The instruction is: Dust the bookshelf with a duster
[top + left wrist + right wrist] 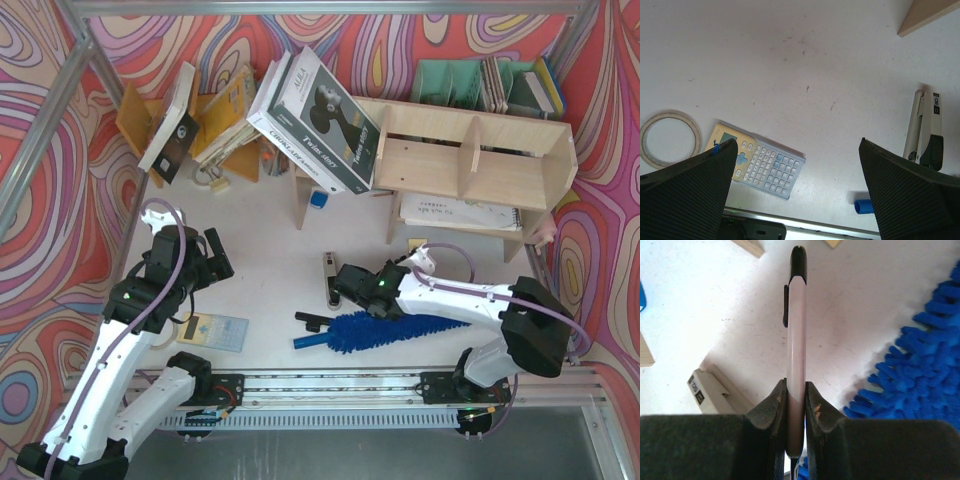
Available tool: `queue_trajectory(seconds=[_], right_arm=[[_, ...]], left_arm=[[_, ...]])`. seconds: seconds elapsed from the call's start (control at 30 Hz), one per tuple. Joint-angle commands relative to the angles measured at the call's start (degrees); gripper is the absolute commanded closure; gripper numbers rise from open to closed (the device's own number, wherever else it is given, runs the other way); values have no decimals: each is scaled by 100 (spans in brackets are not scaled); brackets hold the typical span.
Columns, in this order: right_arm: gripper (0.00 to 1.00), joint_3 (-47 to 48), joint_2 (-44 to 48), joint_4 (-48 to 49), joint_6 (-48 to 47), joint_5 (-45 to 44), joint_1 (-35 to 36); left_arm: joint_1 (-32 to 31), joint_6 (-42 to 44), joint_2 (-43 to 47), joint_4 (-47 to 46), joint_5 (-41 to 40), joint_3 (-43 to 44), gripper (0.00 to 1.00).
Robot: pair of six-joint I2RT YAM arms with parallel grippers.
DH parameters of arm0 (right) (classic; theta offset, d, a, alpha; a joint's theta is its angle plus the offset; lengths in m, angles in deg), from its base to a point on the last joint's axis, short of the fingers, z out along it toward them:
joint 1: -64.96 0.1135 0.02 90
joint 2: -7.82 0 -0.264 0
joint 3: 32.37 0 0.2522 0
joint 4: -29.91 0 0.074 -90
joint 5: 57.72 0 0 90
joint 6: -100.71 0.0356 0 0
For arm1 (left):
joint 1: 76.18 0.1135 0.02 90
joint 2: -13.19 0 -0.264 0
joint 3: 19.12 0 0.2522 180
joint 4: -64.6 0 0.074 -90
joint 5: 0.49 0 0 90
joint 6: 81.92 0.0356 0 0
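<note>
Right pincer (796,385) clamps a pale black-tipped tool (796,315), its arm partly hiding the duster (370,330); left pincer (797,142) gapes wide.

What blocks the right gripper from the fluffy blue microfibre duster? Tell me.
Nothing lies between them, but the right gripper is shut on a slim black-and-white hand tool; the fluffy blue duster lies right beside it.

swirly red-pink patterned walls (60,100) surround a white table (270,260).

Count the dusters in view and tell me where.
1. The duster lies on the table near its front edge, right of centre, handle pointing left. The bookshelf could hide others.
</note>
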Motion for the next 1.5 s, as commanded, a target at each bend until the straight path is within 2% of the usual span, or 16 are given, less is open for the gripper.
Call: queue_trajectory(seconds=[0.0, 0.5, 0.73, 0.8, 0.87, 1.33, 1.47], right_arm=[[78, 79, -76, 953, -798, -31, -194], [79, -363, -138, 2079, -1295, 530, -444], [79, -480, -198, 2202, -1271, 663, -463], [75, -552, -198, 2345, -1276, 734, -485], [66, -586, -221, 2396, -1273, 779, -488], [48, -571, -8, 2107, -1139, 778, -497], [39, -527, 115, 1662, -887, 790, -492]], left_arm=[[-19, -46, 57, 82, -105, -70, 2], [-19, -30, 15, 67, -46, -73, 1], [-17, -29, -30, 77, -58, -62, 2], [-12, -37, -13, 84, -73, -62, 1], [-18, -38, -9, 76, -82, -70, 1], [-19, -38, -26, 85, -79, -62, 1], [-19, -38, -26, 85, -91, -62, 1]])
